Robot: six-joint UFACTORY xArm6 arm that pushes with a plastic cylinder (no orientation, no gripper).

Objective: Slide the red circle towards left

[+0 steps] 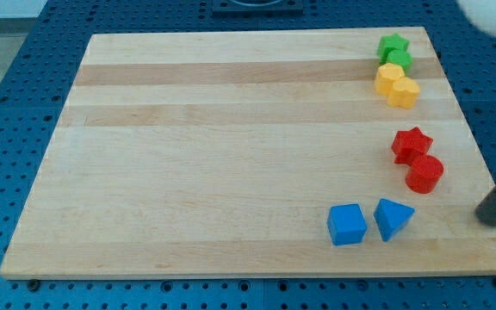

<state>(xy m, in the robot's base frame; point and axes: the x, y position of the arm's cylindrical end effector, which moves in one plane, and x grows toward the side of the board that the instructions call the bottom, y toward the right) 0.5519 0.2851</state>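
Red circle [424,174] touching red star [412,143] at its 11 o'clock, blue triangle [392,217] at 7, my tip [489,220] at 4 just inside the board [231,155] edge; rod has no jaws.

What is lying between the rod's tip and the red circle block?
Nothing: in the camera view, only bare wooden board separates my tip, at the view's right edge, from the red circle block, which is up-left of it.
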